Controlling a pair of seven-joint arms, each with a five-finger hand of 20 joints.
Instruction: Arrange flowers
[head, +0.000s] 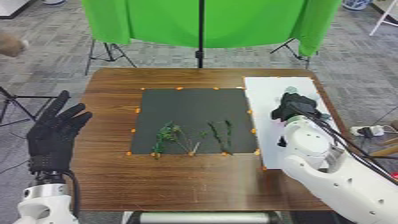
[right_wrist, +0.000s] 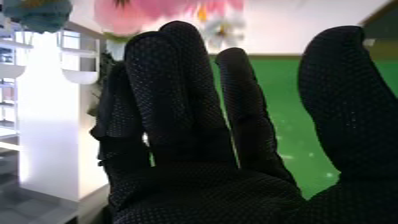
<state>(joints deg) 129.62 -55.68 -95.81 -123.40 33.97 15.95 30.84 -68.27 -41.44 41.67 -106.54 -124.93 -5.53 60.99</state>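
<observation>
Black-gloved right hand (head: 300, 106) hangs over the white mat (head: 264, 95); I see fingers straight, thumb spread wide.

In the head view a brown wooden table (head: 178, 182) carries a dark, oblong mat (head: 191, 107) about its middle and, just beside it on the right, a long white sheet (head: 262, 97) that reaches beyond the mat at both the far and near ends. Small orange marks (head: 138, 110) dot the edges of both. On the mat's near half lie leafy green sprigs (head: 162, 137) at left, thin stems in the middle, and two slender green stems (head: 228, 135) at right.
</observation>
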